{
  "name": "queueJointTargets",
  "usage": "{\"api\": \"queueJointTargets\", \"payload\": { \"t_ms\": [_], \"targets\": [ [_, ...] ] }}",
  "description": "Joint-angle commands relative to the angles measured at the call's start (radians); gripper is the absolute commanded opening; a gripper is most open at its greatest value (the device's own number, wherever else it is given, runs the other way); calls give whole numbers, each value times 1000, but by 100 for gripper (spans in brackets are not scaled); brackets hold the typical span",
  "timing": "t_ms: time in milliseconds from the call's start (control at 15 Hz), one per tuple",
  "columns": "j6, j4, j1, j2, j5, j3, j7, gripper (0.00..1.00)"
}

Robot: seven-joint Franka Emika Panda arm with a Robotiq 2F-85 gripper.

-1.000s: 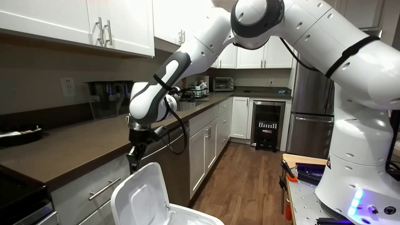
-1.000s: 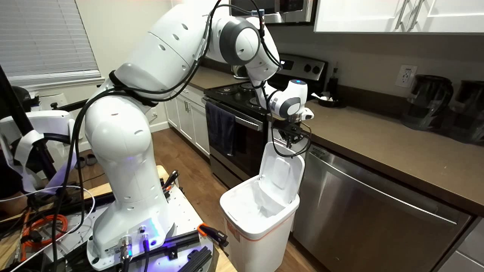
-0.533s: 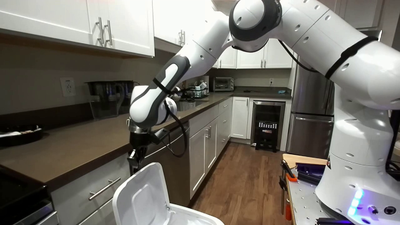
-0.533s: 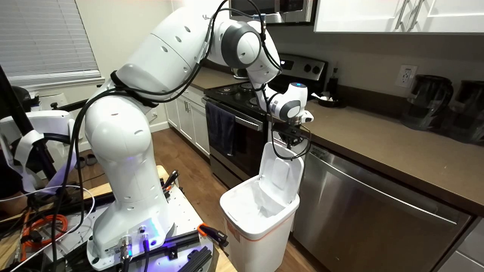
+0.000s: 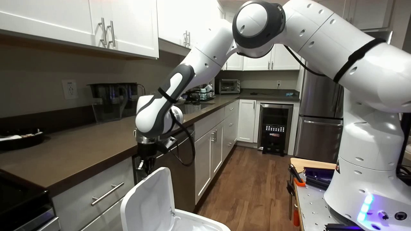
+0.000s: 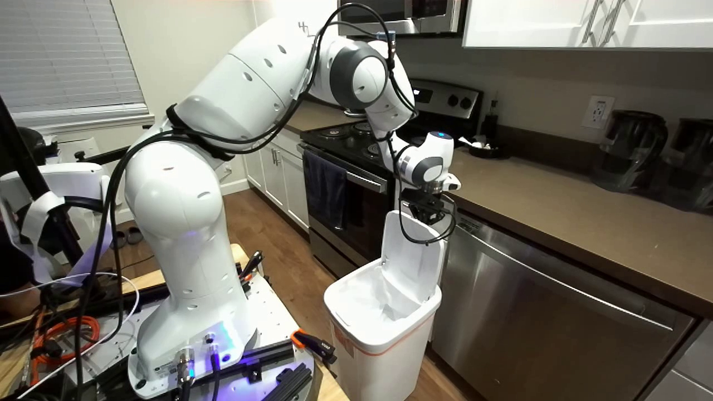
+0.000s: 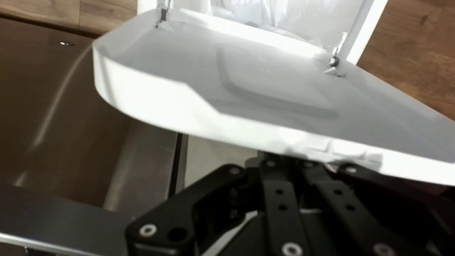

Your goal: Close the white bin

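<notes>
The white bin (image 6: 384, 367) stands on the floor in front of the counter. Its white lid (image 6: 412, 256) is raised, nearly upright on its hinges, and the bin's mouth is open with a liner inside. The lid (image 5: 151, 202) and part of the bin's rim (image 5: 199, 221) also show in an exterior view. My gripper (image 5: 147, 168) points down behind the lid's top edge, on the counter side. In the wrist view the gripper (image 7: 289, 165) has its fingers drawn close together, with nothing seen between them. The lid (image 7: 273, 81) hides the fingertips; contact looks likely.
The counter edge (image 5: 96, 160) and drawer handle (image 5: 107, 193) lie close behind the gripper. The dishwasher (image 6: 535, 312) and the stove (image 6: 356, 195) flank the bin. The robot's table (image 6: 278, 312) stands in front of it. A black cable loop (image 6: 426, 239) hangs by the gripper.
The arm has moved down and toward the bin's mouth. The lid has tipped slightly toward the bin's opening. The bin body has not moved.
</notes>
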Motion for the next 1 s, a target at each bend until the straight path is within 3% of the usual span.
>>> {"api": "queueJointTargets", "payload": {
  "t_ms": [0, 400, 667, 933],
  "targets": [
    [-33, -49, -23, -16, 15, 9, 13, 8],
    [-169, -88, -7, -29, 3, -35, 69, 8],
    [-229, -93, -23, 10, 24, -14, 45, 8],
    [-153, -135, -51, 47, 61, 25, 10, 8]
  ]
}}
